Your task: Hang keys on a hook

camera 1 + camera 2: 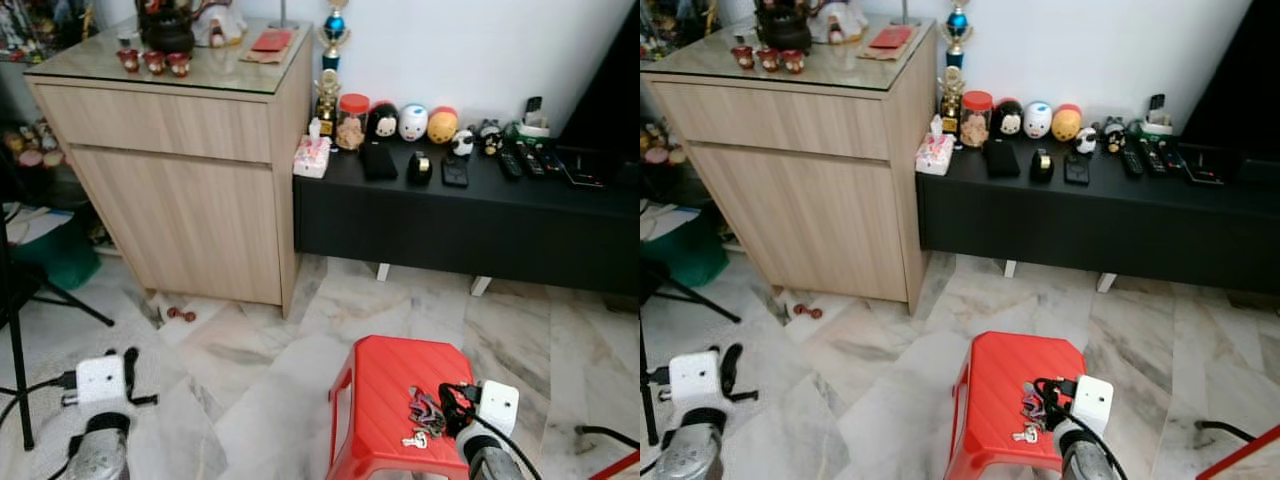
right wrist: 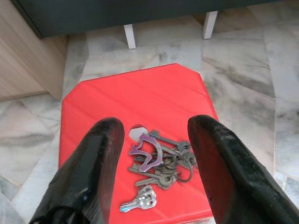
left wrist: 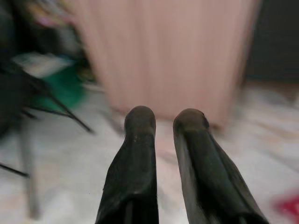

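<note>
A bunch of keys (image 2: 156, 161) with a purple tag lies on the top of a red plastic stool (image 1: 385, 385), near its right front corner. My right gripper (image 2: 152, 140) hovers just above the bunch with its fingers (image 2: 100, 154) spread wide, one on each side of the keys and touching nothing. The keys (image 1: 424, 412) lie just left of that gripper (image 1: 452, 402) in the left eye view. Low at the left, over the marble floor, my left gripper (image 1: 131, 375) hangs with its two fingers (image 3: 138, 140) close together and nothing between them.
A light wood cabinet (image 1: 190, 170) stands at the back left, with a low black bench (image 1: 460, 215) full of small figures and remotes to its right against a white wall. A black tripod leg (image 1: 15, 330) and a cable are at the far left.
</note>
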`<state>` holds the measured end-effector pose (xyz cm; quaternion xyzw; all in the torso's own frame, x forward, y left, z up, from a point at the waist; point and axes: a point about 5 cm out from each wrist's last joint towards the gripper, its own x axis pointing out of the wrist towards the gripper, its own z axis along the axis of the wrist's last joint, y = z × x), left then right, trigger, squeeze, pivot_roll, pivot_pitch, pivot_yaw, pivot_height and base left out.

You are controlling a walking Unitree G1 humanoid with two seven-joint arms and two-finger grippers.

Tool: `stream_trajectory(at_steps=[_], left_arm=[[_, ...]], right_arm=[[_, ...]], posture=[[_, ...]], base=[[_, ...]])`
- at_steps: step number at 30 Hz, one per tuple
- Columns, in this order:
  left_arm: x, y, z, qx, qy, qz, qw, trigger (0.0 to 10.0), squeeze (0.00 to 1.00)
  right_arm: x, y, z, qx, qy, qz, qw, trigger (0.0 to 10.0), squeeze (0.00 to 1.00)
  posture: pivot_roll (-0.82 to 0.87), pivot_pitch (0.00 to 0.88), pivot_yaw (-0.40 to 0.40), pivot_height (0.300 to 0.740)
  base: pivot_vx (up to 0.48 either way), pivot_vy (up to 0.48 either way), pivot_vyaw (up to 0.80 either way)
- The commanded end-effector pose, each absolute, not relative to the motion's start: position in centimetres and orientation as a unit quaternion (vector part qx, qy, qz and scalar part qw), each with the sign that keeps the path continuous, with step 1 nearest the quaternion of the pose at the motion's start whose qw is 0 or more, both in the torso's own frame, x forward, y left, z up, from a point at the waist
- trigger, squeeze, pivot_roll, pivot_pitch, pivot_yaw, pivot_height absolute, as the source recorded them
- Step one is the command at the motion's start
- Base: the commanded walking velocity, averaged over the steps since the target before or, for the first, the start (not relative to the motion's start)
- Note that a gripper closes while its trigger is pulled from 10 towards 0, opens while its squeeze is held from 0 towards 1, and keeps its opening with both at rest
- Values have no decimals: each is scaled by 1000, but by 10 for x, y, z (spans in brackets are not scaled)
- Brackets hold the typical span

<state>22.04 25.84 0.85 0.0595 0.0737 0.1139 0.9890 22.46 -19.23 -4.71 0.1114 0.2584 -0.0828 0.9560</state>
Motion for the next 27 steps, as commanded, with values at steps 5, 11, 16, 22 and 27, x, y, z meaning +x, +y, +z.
stream_trajectory(at_steps=[5,11,16,22,27], left_arm=[[218,246,23,37,33,83,995,10000,0],[206,232,37,34,12,63,997,10000,0],[212,237,44,43,9,71,997,10000,0],[219,237,56,39,9,63,997,10000,0],[220,237,57,39,11,60,997,10000,0]], right_arm=[[229,-198,-42,110,243,-88,960,10000,0],[225,-204,-39,108,224,-91,964,10000,0],[225,-206,-42,102,242,-95,960,10000,0],[231,-203,-40,104,246,-93,959,10000,0],[231,-199,-41,107,249,-94,958,10000,0]], posture=[[206,48,-100,740],[187,41,-102,740],[182,27,-105,740],[189,12,-90,715],[181,0,-66,685]], base=[[0,0,0],[0,0,0],[0,0,0],[0,0,0],[0,0,0]])
